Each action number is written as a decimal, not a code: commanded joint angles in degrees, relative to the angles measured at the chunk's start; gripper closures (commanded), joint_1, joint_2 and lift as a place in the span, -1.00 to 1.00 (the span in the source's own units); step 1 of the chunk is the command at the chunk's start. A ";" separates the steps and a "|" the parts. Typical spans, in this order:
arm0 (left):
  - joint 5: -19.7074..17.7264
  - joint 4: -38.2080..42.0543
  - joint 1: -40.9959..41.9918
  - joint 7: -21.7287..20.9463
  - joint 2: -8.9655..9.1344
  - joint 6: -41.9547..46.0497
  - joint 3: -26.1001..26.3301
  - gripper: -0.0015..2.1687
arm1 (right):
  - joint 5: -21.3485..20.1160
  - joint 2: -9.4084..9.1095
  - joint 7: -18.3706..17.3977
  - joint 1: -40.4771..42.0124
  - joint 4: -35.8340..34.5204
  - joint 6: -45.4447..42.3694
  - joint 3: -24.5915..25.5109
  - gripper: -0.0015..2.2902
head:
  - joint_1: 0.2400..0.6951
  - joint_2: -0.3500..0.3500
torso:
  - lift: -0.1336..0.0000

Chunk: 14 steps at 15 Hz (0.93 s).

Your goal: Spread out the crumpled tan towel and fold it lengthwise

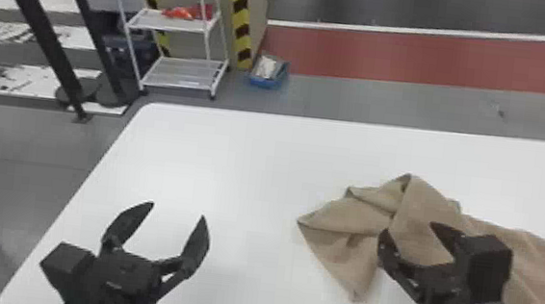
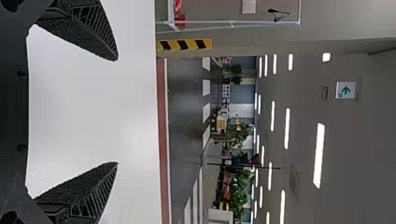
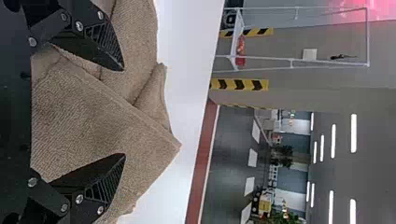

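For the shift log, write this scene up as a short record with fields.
tan towel: crumpled, with overlapping folds, toward the right side of the table
white table: under the towel
left gripper: open, over the table, left of the towel
right gripper: open, over the towel
held: nothing
floor beyond: white rack, blue bin
stage: towel not yet spread or folded lengthwise

Head view: right gripper hides part of tan towel; towel's right side runs past the picture's edge. White table cut off right and bottom. White rack cropped on top; red-orange item on it too blurred to identify.
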<state>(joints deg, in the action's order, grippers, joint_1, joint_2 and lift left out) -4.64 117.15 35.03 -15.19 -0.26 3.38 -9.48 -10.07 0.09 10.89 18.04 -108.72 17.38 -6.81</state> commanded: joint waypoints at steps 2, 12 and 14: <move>-0.01 -0.07 -0.05 -0.19 0.41 -0.18 -0.11 -0.93 | -1.97 -0.14 -1.40 -2.31 2.64 1.22 -1.54 -0.75 | 1.00 0.47 | -0.86; 0.07 -0.95 -0.58 -0.28 0.41 -0.35 -0.19 -0.93 | -4.70 -0.14 -1.84 -4.33 4.57 6.84 -2.25 -0.13 | 1.00 0.47 | -0.86; -0.01 -1.04 -0.58 -0.28 0.41 -0.35 -0.28 -0.93 | -4.70 -0.14 -2.28 -4.24 4.57 6.49 -2.16 0.24 | 1.00 0.47 | -0.86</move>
<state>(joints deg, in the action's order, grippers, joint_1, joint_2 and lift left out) -4.58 116.17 34.46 -15.47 -0.26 3.03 -9.69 -14.75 0.09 8.80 13.75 -104.11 24.07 -9.01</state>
